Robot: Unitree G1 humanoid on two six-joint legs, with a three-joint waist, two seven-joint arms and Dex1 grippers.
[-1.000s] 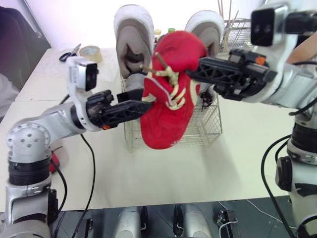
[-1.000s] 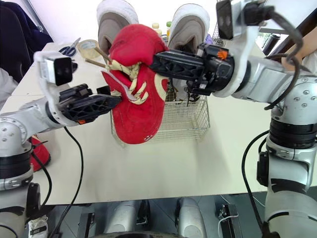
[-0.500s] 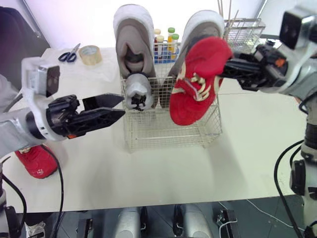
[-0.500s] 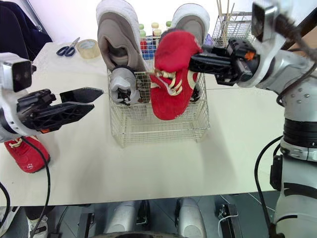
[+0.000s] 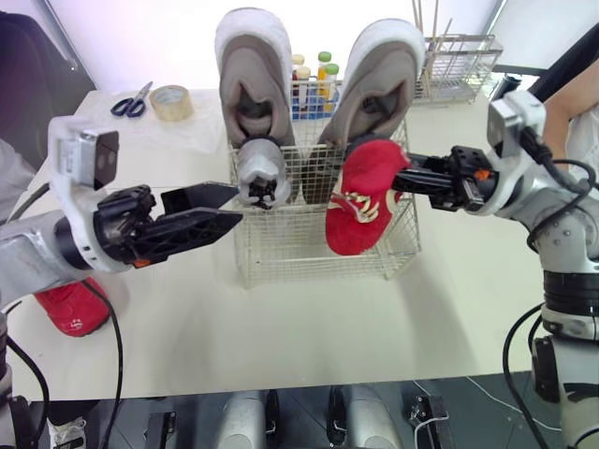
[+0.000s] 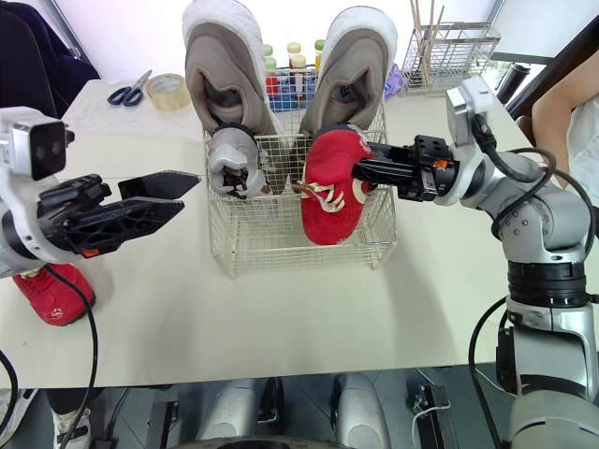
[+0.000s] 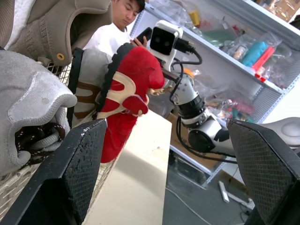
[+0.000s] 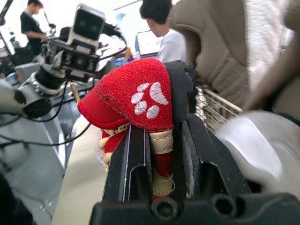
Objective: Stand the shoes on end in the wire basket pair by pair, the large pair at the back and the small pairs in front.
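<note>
I take twelve o'clock as the far side of the table (image 6: pixel 281 318) from the robot. The wire basket (image 6: pixel 281 238) sits mid-table. Two large grey shoes (image 6: pixel 220 70) stand on end along its twelve o'clock side, soles to the back. A small grey shoe (image 6: pixel 231 161) stands at about ten o'clock in the basket, right against the left large one.

The right gripper (image 6: pixel 360 170) reaches in from three o'clock, its fingers clamped on the heel of a red shoe (image 6: pixel 329 192). That shoe hangs toe down in the basket's four o'clock part, in front of the right large shoe; whether the toe touches the bottom I cannot tell.

The left gripper (image 6: pixel 187 190) hovers at nine o'clock of the basket, fingers spread and holding nothing. A second red shoe (image 6: pixel 51 290) lies at eight o'clock near the table's edge. Scissors (image 6: pixel 126 92) and a roll of tape (image 6: pixel 167 89) lie out at ten o'clock.
</note>
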